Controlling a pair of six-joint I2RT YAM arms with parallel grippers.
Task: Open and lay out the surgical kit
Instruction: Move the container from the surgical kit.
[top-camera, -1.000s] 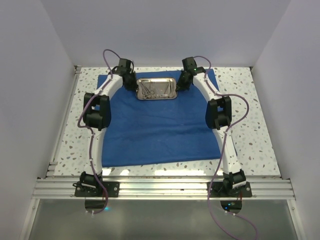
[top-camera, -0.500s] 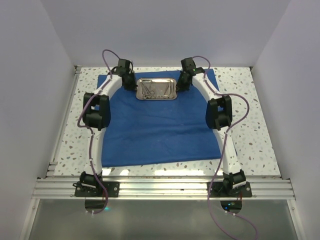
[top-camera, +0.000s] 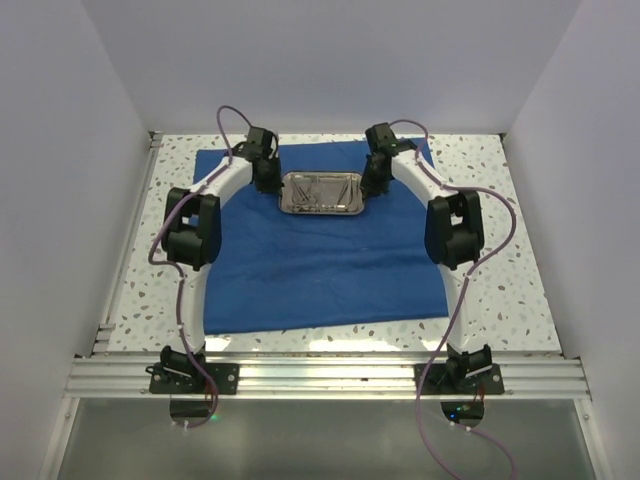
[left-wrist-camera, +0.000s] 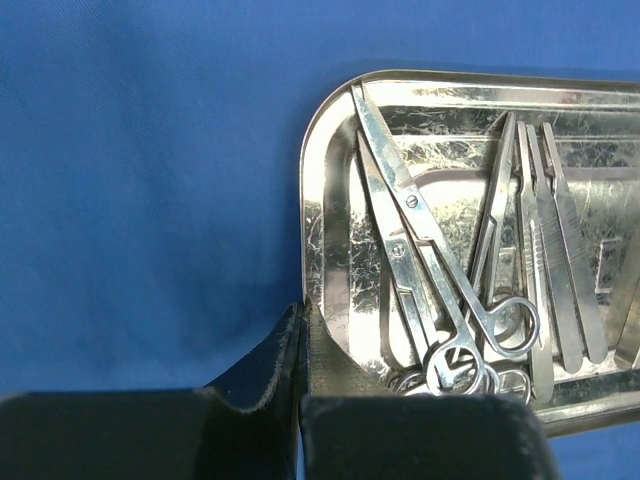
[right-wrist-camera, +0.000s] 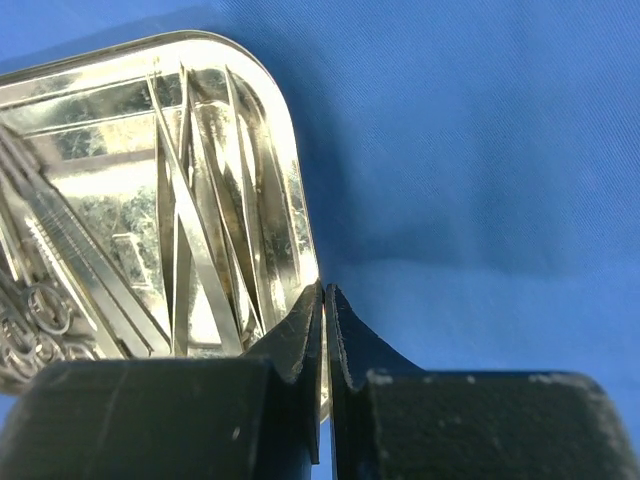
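The royal-blue cloth wrap (top-camera: 320, 250) lies spread flat on the table. The shiny steel tray (top-camera: 322, 193) sits on its far middle, holding scissors (left-wrist-camera: 430, 250), forceps and tweezers (right-wrist-camera: 205, 240). My left gripper (top-camera: 268, 180) is shut on the tray's left rim (left-wrist-camera: 310, 290), one finger inside the rim and one outside. My right gripper (top-camera: 372, 180) is shut on the tray's right rim (right-wrist-camera: 305, 250) in the same way. In the wrist views the cloth shows as plain blue beside the tray (left-wrist-camera: 150, 200) (right-wrist-camera: 480, 180).
The speckled tabletop (top-camera: 500, 200) shows around the cloth. White walls enclose the left, right and back. A metal rail (top-camera: 320, 375) runs along the near edge with both arm bases on it.
Both grippers have carried the tray a little toward the near side and to the right over the cloth. Both arms' elbows have shifted accordingly.
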